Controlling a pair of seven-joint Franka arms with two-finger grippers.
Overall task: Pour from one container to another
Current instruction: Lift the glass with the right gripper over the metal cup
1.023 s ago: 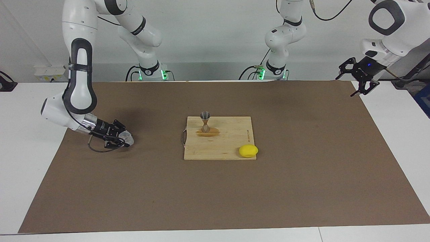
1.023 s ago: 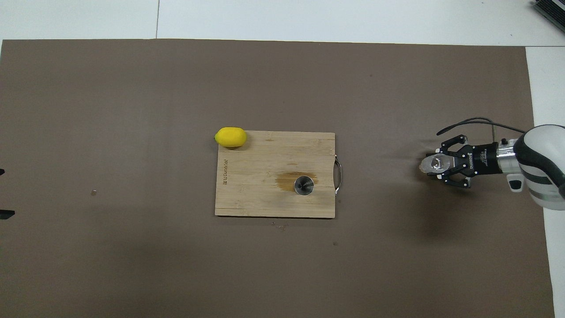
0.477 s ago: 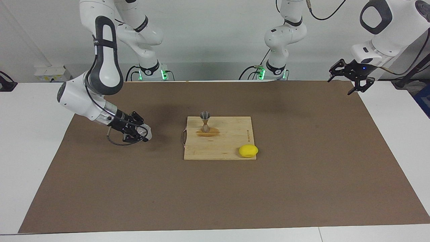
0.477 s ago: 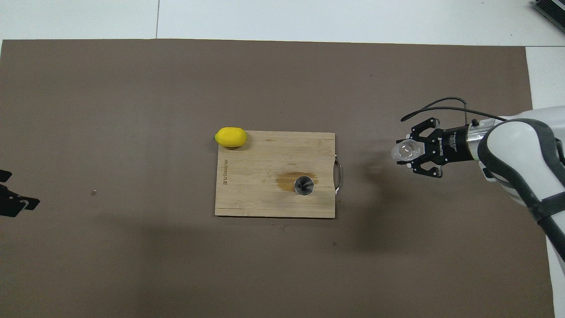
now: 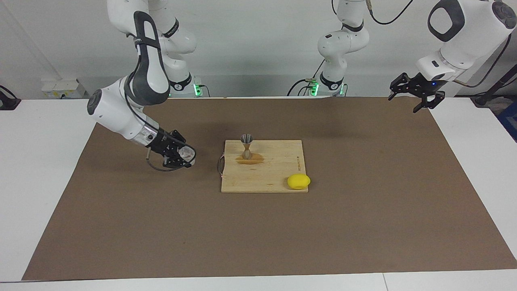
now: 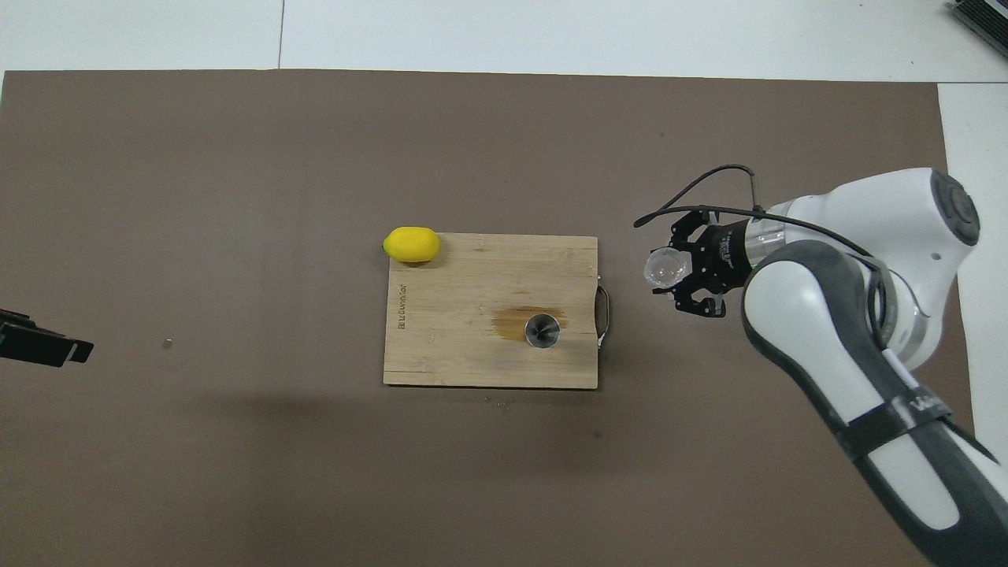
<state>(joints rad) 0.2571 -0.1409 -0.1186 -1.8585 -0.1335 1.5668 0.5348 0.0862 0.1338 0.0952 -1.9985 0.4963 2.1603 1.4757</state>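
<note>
Facing view: I read the right gripper (image 5: 182, 157) as clamped on the small clear textured glass cup (image 5: 186, 152), raised over the brown mat (image 5: 363, 226) just beside the handle end of the pale wooden cutting board (image 5: 274, 178). The cup's long axis looks tilted; I cannot tell which way its mouth points. The small grey metal hourglass-shaped jigger (image 5: 246, 146) stands upright on the board, on a darker wet-looking patch (image 5: 251, 160). A yellow lemon (image 5: 299, 181) lies at the board's corner farther from the robots. The left gripper (image 5: 416, 91) waits over the mat's corner, fingers spread and holding nothing.

Overhead view: the right gripper (image 6: 687, 269) pinches the cup (image 6: 666, 268) beside the board (image 6: 457, 331); the jigger (image 6: 542, 330) shows its open mouth. The left gripper (image 6: 43, 348) appears only at the frame edge.
</note>
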